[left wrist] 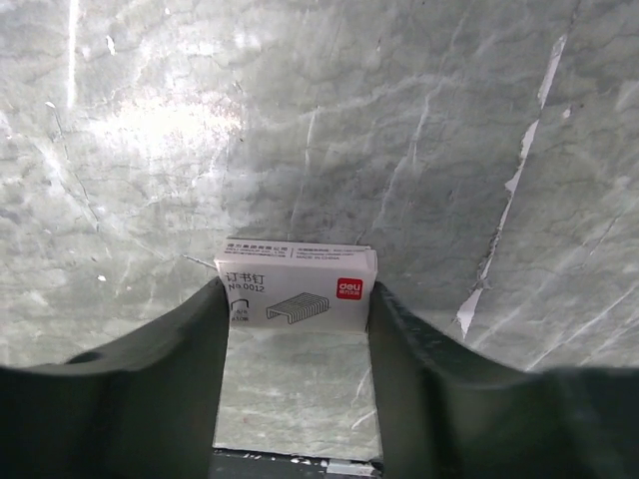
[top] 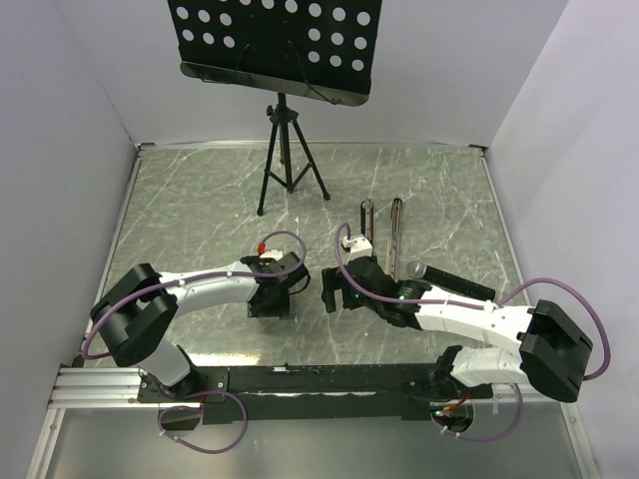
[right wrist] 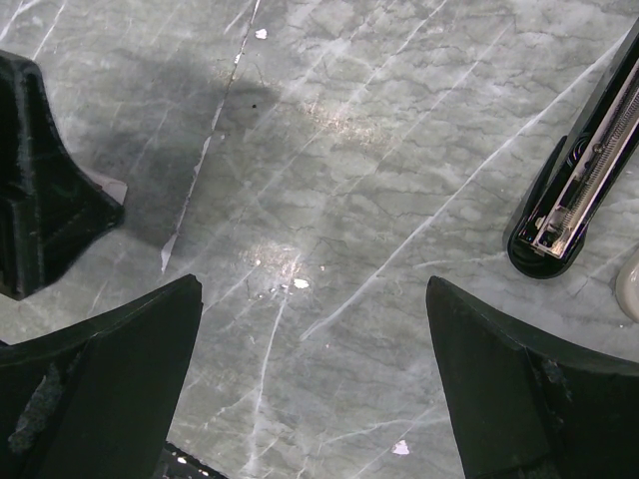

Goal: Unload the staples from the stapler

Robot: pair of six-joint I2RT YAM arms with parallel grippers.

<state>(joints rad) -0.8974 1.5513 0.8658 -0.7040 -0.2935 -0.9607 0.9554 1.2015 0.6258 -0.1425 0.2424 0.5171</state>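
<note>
The stapler [top: 382, 233] lies swung open as the left of two long bars right of the table's middle. Its silvery channel and spring show in the right wrist view, where the stapler [right wrist: 584, 180] sits at the upper right. The staples themselves do not show. A white box of staples [left wrist: 300, 274], printed with a staple drawing and a red logo, stands on the marble. My left gripper [left wrist: 297, 304] has a finger against each side of it. From above, the left gripper [top: 272, 297] hides the box. My right gripper [right wrist: 312, 289] is wide open over bare marble, left of and nearer than the stapler [top: 332, 289].
A small white object [top: 354, 242] lies beside the stapler, its edge showing in the right wrist view [right wrist: 629, 284]. A black perforated music stand [top: 275, 45] on a tripod [top: 290, 170] stands at the back. White walls close the table [top: 200, 210] on three sides.
</note>
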